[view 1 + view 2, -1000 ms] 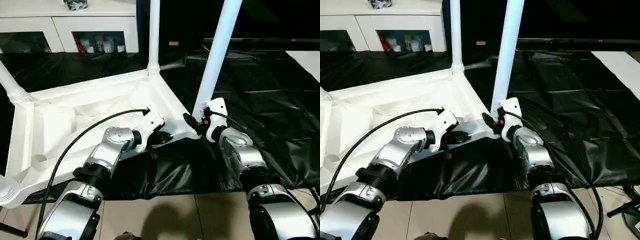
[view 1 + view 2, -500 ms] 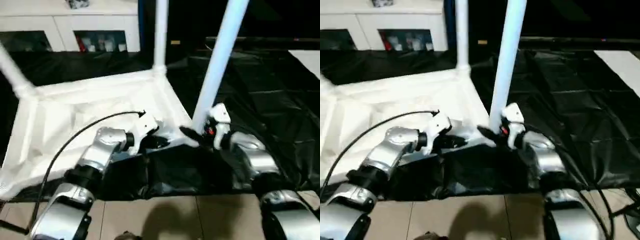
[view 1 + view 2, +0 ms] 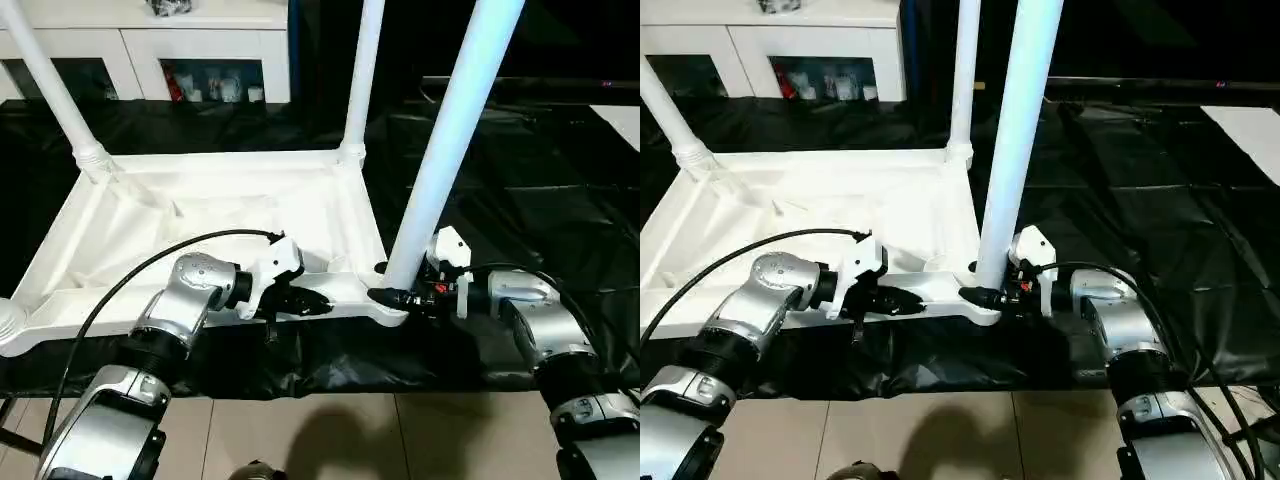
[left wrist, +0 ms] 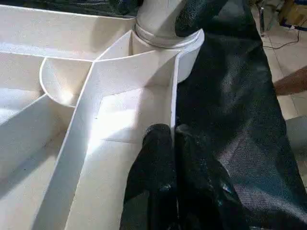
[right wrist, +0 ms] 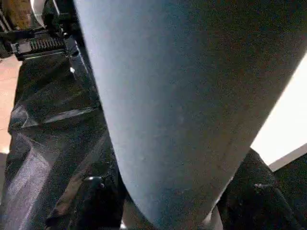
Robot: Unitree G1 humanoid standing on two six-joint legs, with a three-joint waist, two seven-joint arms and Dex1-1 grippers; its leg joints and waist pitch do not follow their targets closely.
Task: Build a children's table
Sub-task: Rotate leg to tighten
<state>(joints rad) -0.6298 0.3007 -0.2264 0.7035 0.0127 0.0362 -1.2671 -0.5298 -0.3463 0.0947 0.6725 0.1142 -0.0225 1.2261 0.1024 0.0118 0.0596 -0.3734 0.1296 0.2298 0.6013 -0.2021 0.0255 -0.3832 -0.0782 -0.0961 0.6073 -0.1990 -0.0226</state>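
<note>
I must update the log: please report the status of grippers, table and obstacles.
Left gripper shut, pinching near rim of upturned table top. Right gripper around base of nearest leg at its corner socket. Black sheet underneath; nothing in the way.

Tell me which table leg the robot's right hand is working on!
Find the upside-down white tabletop lying on the black sheet. Go to its near corner, by the right gripper. The leg rising there is the closest and looks thickest; two others stand at the far corners.

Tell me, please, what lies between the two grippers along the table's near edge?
In the left eye view, just the white rim of the tabletop between left gripper and right gripper.
</note>
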